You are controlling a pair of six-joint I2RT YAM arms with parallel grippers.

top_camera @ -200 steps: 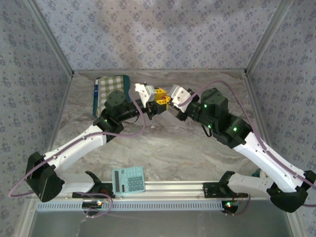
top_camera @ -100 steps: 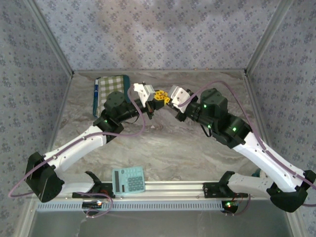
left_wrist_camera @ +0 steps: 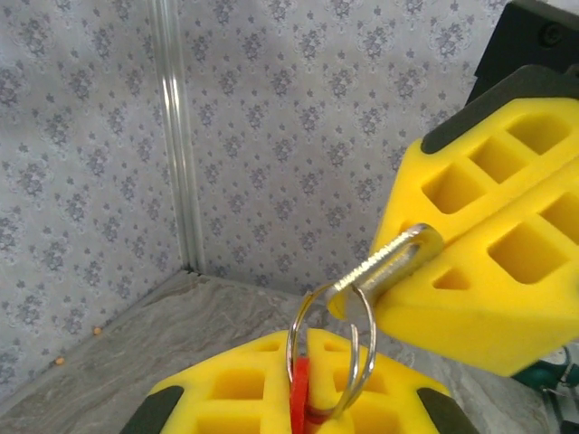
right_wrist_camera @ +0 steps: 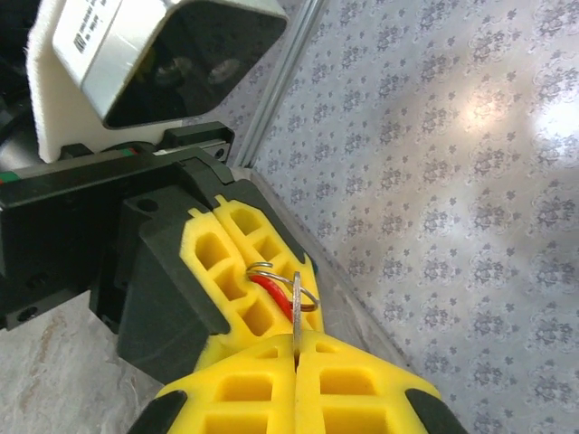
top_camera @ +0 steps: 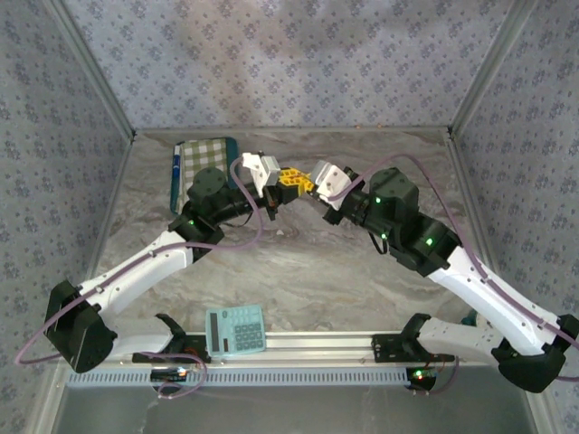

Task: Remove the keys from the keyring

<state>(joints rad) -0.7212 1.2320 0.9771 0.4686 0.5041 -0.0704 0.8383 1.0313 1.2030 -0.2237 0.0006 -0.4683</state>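
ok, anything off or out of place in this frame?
Nothing spilled or damaged. Only the teal calculator sits oddly: at the near edge, overlapping the aluminium rail. Left end effector grips the red oblong key piece, right end effector the silver metal key, wire keyring strung between.
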